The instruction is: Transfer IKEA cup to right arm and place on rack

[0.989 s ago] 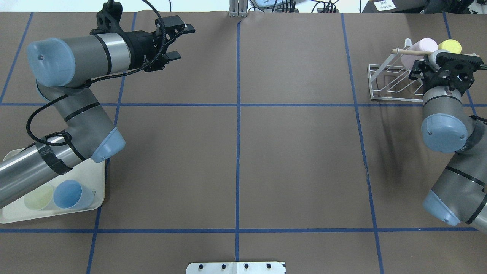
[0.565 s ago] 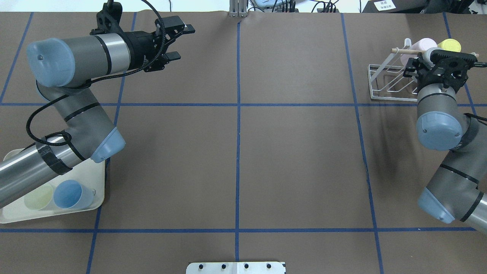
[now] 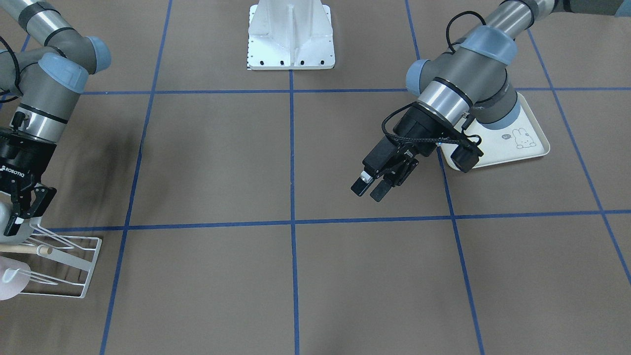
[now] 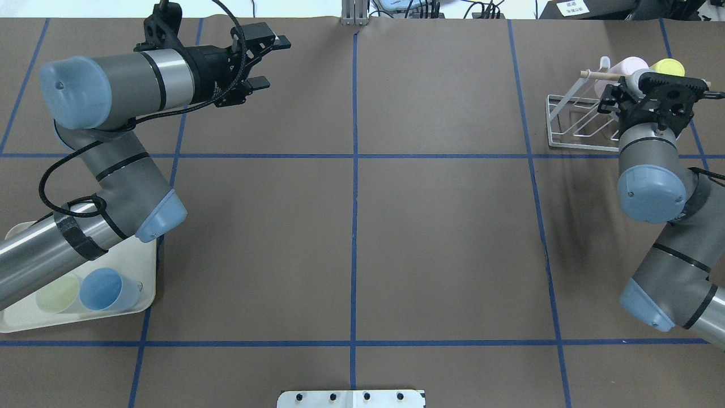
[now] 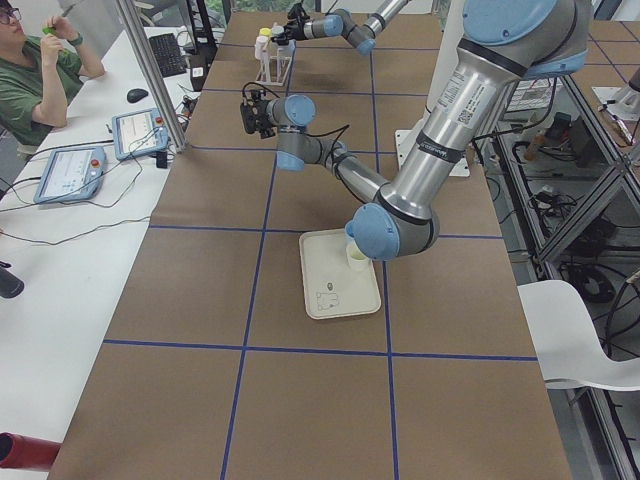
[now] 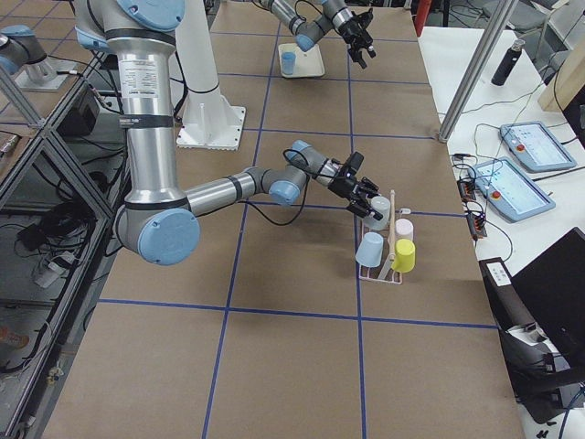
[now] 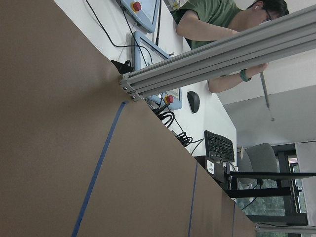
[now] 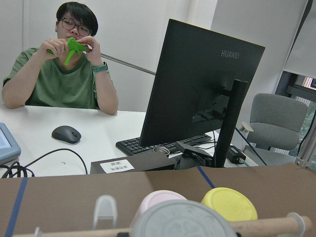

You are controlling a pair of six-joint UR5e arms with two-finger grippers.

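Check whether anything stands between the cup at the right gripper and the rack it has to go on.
Nothing visible does. The grey cup is at the rack, by its wooden dowel. The pink cup and yellow cup sit on the rack close beside it, so the fit may be tight.

The IKEA cup (image 6: 377, 212), pale grey-white plastic, lies tipped on its side just above the dowel (image 4: 603, 75), its round base turned to the wrist camera, held between the fingers of the right gripper (image 6: 365, 195). The rack (image 4: 579, 123), low white wire with upturned prongs and that light wooden dowel through it, stands on the tabletop (image 4: 442, 226) at the robot's right, towards the far edge
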